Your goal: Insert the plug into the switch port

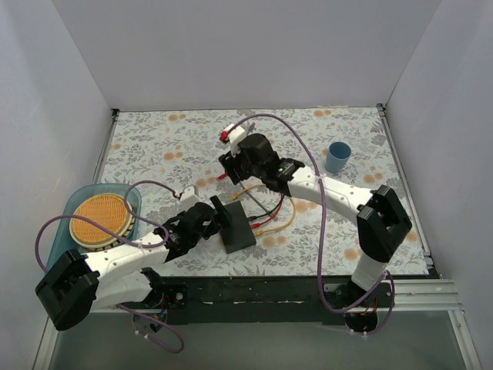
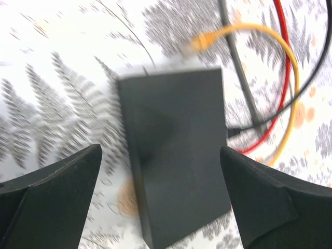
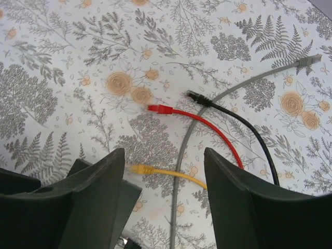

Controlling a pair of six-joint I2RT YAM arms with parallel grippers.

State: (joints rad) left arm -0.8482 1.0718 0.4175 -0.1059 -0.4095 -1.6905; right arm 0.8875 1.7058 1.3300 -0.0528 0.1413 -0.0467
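Note:
The flat matte-black box point(image 1: 240, 225) lies on the floral table near the front middle; its ports do not show. My left gripper point(image 1: 218, 213) is open just left of it. In the left wrist view the box point(image 2: 176, 155) lies between and below the spread fingers of that gripper point(image 2: 161, 150), untouched. My right gripper point(image 1: 233, 171) is open and empty above the loose cables. The right wrist view shows that gripper point(image 3: 165, 151) over a yellow plug point(image 3: 141, 169), with red point(image 3: 160, 108), black point(image 3: 196, 96) and grey point(image 3: 310, 60) plugs farther off. The yellow plug point(image 2: 199, 41) lies just beyond the box.
Yellow, red, black and grey cables point(image 1: 269, 214) tangle right of the box. A blue tray point(image 1: 73, 202) with an orange round plate point(image 1: 100, 217) stands at the left. A blue cup point(image 1: 337, 157) stands at the back right. White walls enclose the table.

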